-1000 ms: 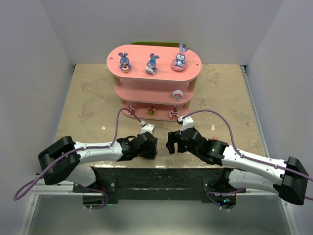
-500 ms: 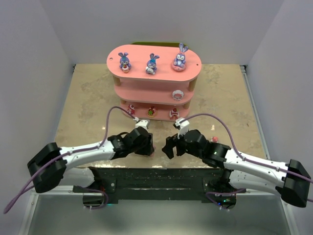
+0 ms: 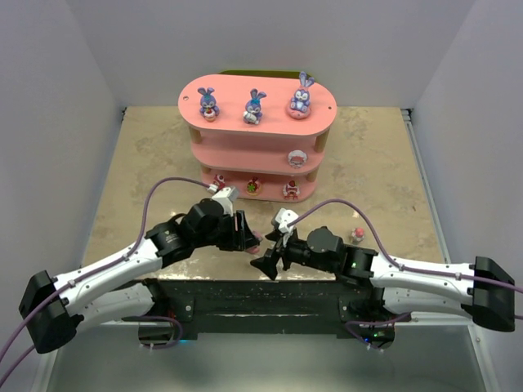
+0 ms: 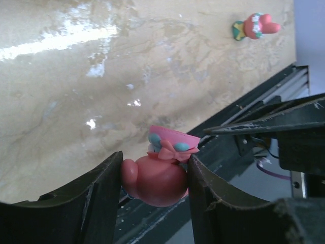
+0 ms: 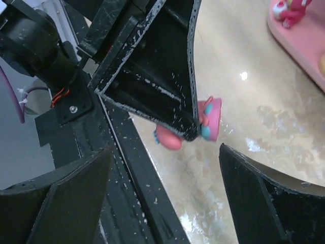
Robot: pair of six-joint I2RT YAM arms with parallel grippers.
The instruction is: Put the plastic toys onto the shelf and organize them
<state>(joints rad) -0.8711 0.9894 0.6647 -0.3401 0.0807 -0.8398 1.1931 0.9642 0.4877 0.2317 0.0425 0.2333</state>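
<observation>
Left wrist view: left fingers are part-closed on a pink figurine, round and with a bow, gripped on both sides at the near edge of the surface. It is held clear of the surface.

Right wrist view: right fingers are spread wide and hold nothing, with the gripped figurine just in front of them.

Top external view: both arms are close together, well apart from the shelf at the far side. Three bunnies stand upright on the top tier. One white-and-pink figure is on the middle tier and three small figures on the bottom tier. One loose figure sits on the surface just beyond the right arm.
</observation>
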